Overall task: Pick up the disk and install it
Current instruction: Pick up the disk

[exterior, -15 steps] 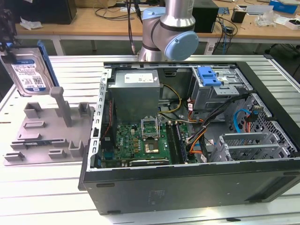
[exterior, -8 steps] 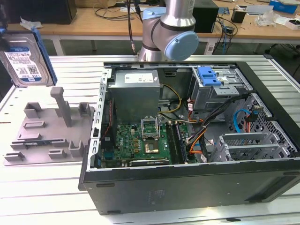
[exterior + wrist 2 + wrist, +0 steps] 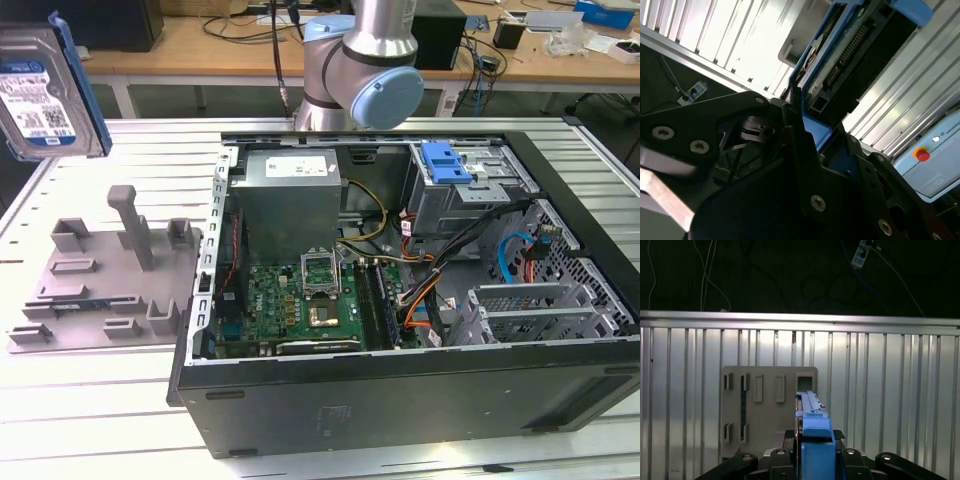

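Pincer (image 3: 814,454) clenched on the disk (image 3: 45,95), gripped by its blue edge, high over the grey holder (image 3: 110,270) on the table (image 3: 90,400), well apart from the open computer case (image 3: 400,300). We judge the risk: the narrow edge grip lets the disk tilt or slip and snag the drive cage (image 3: 480,200).

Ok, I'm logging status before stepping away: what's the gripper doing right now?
Gripper: closed, holding the flat silver metal hard drive in its blue plastic carrier.
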Motion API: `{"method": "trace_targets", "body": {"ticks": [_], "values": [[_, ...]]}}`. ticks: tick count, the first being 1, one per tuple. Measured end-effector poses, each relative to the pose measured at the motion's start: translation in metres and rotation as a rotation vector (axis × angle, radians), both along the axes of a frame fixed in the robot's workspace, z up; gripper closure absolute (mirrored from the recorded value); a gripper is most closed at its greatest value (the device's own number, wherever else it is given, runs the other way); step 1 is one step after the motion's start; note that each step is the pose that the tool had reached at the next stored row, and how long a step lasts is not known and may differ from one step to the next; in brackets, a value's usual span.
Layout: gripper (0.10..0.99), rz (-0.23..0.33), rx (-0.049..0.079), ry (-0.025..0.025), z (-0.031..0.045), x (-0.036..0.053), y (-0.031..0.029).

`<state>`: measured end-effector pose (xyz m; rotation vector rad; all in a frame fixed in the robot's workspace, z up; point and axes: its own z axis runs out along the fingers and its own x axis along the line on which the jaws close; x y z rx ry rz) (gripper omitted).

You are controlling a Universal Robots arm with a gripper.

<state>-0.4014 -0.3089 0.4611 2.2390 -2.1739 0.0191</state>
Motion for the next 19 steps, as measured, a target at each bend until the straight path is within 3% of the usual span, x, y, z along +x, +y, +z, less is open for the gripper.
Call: {"method": "trace_targets", "body": {"ticks": [3,9,19], "values": [[0.718,0.0,0.0,-0.0002,0.0098,0.0,0.0],[0.718,0.0,0.0,0.0002,0.0101,0.0014,-0.0006],[0.718,0.0,0.0,0.0003,0.0122,0.0345,-0.0141]]}}
